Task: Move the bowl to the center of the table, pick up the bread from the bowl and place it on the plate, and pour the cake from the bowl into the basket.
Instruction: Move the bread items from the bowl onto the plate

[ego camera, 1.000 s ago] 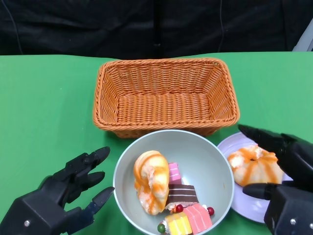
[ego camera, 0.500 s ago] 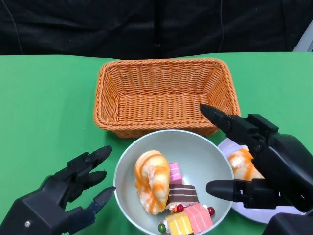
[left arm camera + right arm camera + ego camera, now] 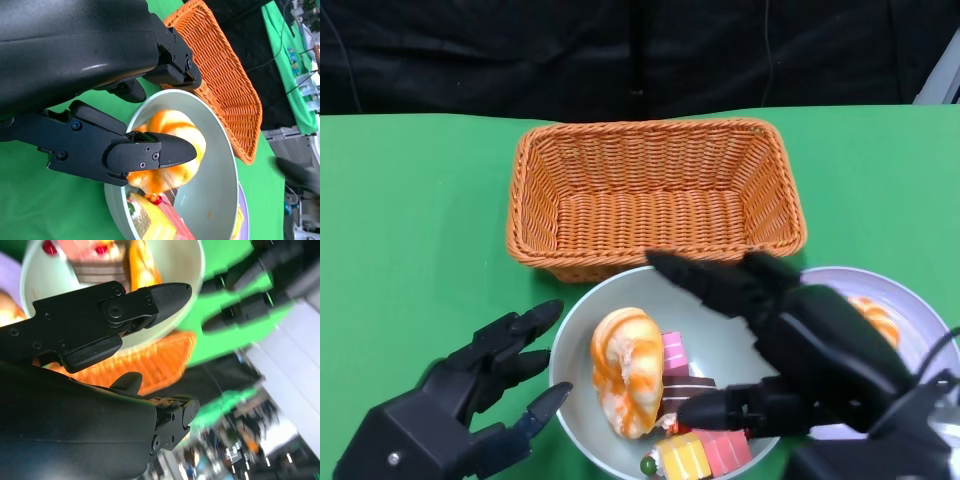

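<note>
The bread [image 3: 627,370] looks soft (squashy), so hold its middle gently; both hands' fingers are apart, holding nothing

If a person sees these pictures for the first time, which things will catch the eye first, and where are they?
The big black right hand, fingers spread, hangs over the pale bowl near the table's front, above an orange-glazed bread and bright cake pieces. Behind the bowl stands an orange wicker basket. The left hand waits open beside the bowl; a second bread lies on the purple plate at the right.
</note>
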### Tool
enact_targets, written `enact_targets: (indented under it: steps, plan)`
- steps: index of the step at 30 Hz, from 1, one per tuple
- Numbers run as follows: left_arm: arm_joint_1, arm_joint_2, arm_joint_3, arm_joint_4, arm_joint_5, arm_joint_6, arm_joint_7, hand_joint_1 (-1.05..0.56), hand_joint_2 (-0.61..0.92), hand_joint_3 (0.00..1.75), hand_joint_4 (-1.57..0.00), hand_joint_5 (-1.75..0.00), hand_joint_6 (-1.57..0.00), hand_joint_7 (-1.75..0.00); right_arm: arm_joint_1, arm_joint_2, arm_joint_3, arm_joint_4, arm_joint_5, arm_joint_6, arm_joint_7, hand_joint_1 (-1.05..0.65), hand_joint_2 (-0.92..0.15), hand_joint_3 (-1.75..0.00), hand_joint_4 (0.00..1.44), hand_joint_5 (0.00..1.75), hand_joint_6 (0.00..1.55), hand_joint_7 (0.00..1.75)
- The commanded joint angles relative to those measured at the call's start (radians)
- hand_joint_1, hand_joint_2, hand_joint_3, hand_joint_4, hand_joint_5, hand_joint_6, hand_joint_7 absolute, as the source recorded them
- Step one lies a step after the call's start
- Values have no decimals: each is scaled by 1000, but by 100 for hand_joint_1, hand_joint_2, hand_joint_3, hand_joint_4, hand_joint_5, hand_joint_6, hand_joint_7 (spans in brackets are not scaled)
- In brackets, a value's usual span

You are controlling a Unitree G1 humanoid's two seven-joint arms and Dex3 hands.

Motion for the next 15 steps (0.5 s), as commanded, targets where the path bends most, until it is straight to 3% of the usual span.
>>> enact_targets:
  steps: [1, 15]
  plan:
    - [5, -1, 5, -19, 10, 2, 16, -58, 92, 46, -26, -54, -42, -2, -25, 7, 22, 40, -18, -2, -7, -61, -92, -9, 0, 80, 24, 15]
    - [36, -33, -17, -37, 65, -33, 69, -56, 92, 49, -25, -57, -41, -1, -126, 73, 141, 335, -165, -57, -167, -63, -92, -11, 3, 81, 30, 16]
